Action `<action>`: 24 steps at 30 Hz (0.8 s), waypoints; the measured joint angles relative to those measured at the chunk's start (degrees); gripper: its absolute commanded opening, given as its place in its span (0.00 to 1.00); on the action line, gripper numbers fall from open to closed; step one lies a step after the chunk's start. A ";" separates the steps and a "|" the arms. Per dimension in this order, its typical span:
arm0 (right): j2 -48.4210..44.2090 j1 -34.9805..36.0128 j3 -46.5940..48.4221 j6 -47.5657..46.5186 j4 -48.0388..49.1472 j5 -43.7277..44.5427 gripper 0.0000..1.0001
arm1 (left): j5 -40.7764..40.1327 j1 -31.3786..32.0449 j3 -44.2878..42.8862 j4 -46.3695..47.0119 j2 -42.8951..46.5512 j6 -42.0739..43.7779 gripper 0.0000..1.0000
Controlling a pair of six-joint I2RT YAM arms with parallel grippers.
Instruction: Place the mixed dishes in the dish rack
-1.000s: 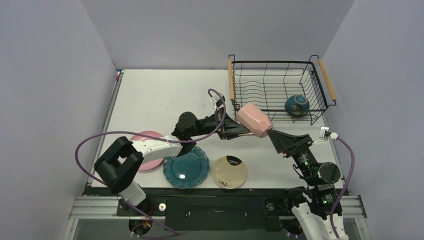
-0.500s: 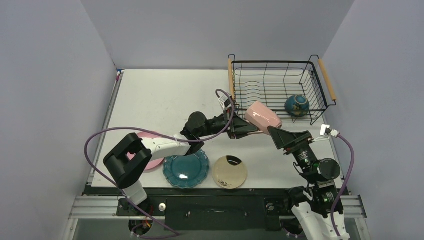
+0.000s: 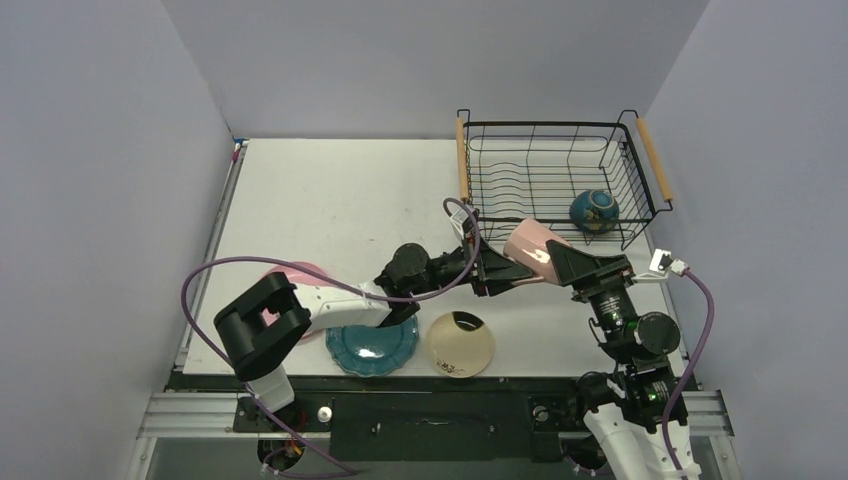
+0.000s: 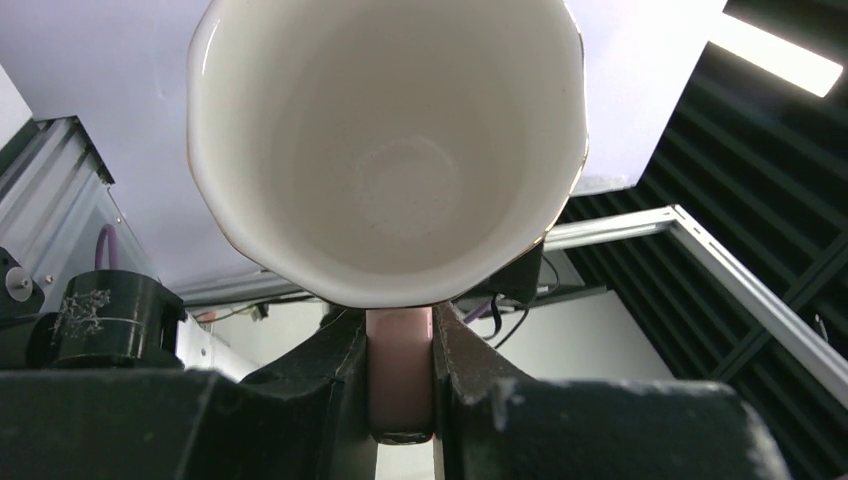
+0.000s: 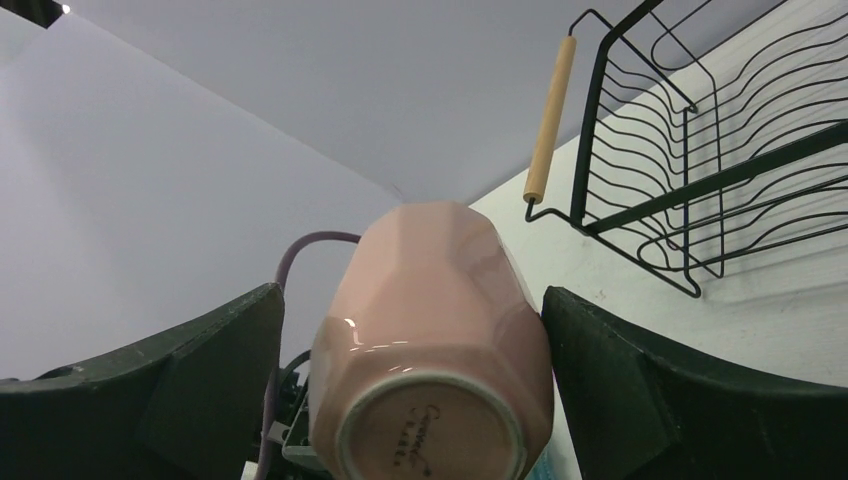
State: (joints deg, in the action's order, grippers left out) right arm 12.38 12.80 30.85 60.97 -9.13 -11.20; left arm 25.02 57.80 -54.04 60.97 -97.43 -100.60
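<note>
My left gripper (image 3: 497, 272) is shut on the handle of the pink cup (image 3: 530, 246) and holds it in the air on its side, near the front left corner of the dish rack (image 3: 545, 124). In the left wrist view the handle (image 4: 399, 375) is pinched between my fingers, with the cup's white inside (image 4: 390, 150) above. My right gripper (image 3: 562, 260) is open, and its fingers stand on either side of the cup's base (image 5: 430, 420). The dark-teal bowl (image 3: 594, 211) lies in the rack. The pink plate (image 3: 288, 272), teal plate (image 3: 372, 345) and cream dish (image 3: 460, 344) lie on the table.
The rack's wooden handle (image 5: 550, 120) and black wires (image 5: 700, 150) show to the right of the cup in the right wrist view. The left arm's purple cable (image 3: 300, 262) loops over the pink plate. Grey walls enclose the white table (image 3: 330, 190).
My left gripper has carried the pink cup to the right and nearer, toward the right gripper. The cup's base now sits between the right gripper's open fingers.
</note>
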 measured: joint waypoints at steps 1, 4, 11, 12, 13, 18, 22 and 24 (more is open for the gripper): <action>-0.09 0.02 0.00 0.26 0.02 0.63 0.97 | -1.40 0.35 0.44 0.26 0.00 -0.35 0.00; -0.76 0.04 -0.26 1.14 -0.07 2.43 0.98 | -5.01 1.27 1.44 0.74 0.00 -1.01 0.00; 0.31 0.96 -0.24 1.99 -0.04 4.11 0.96 | -12.15 2.89 1.84 1.40 0.00 0.04 0.00; 1.09 1.46 -0.20 2.19 -0.09 4.31 0.96 | -12.92 2.93 1.84 1.36 0.00 0.61 0.00; 1.86 2.10 -0.17 2.47 -0.33 4.61 0.96 | -13.68 2.99 1.84 1.33 0.00 1.29 0.00; 4.26 7.63 -0.13 3.50 -1.22 7.85 0.90 | -16.59 3.37 1.84 0.72 0.00 5.33 0.00; 6.19 12.46 0.00 3.61 -1.31 12.26 0.91 | -17.84 3.69 1.84 0.48 0.00 7.04 0.00; 6.71 14.25 0.02 3.58 -1.22 14.45 0.92 | -18.25 3.91 1.84 0.48 0.00 7.26 0.00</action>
State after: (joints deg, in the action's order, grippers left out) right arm 19.09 27.05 30.87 64.55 -10.35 3.25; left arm 6.76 61.71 -52.21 61.45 -97.43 -93.34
